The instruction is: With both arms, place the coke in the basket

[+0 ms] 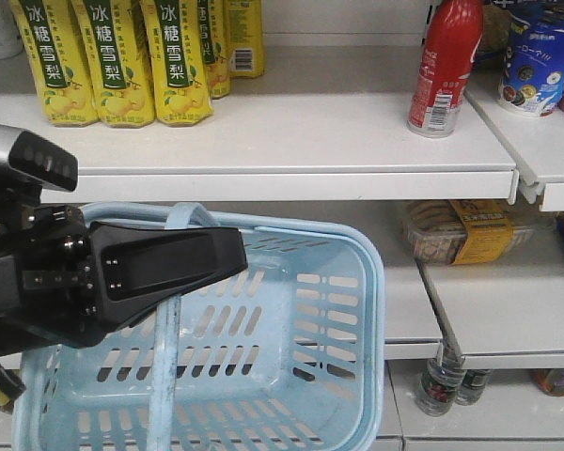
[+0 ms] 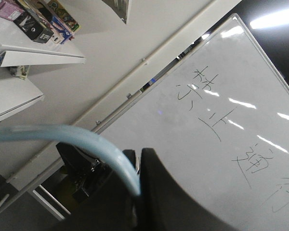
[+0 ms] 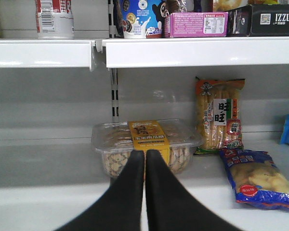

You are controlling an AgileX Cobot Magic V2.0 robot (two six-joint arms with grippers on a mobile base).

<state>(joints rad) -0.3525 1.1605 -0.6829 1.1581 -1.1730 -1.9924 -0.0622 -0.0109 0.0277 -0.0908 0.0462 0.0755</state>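
Right wrist-mounted: right gripper (image 3: 145,151) is sitting closed and empty, needing opening for the coke (image 3: 54,19); left gripper (image 2: 138,159) is clamping the basket (image 1: 372,282) by its handle.

White metal shelving (image 1: 291,141) stands in 3 visible tiers, stocked with packaged goods. A slotted upright (image 3: 114,91) runs up the grey back panel (image 3: 48,106). A whiteboard (image 2: 207,144) bears handwritten characters and glare streaks. A bright light strip (image 2: 274,19) shows beyond its edge.
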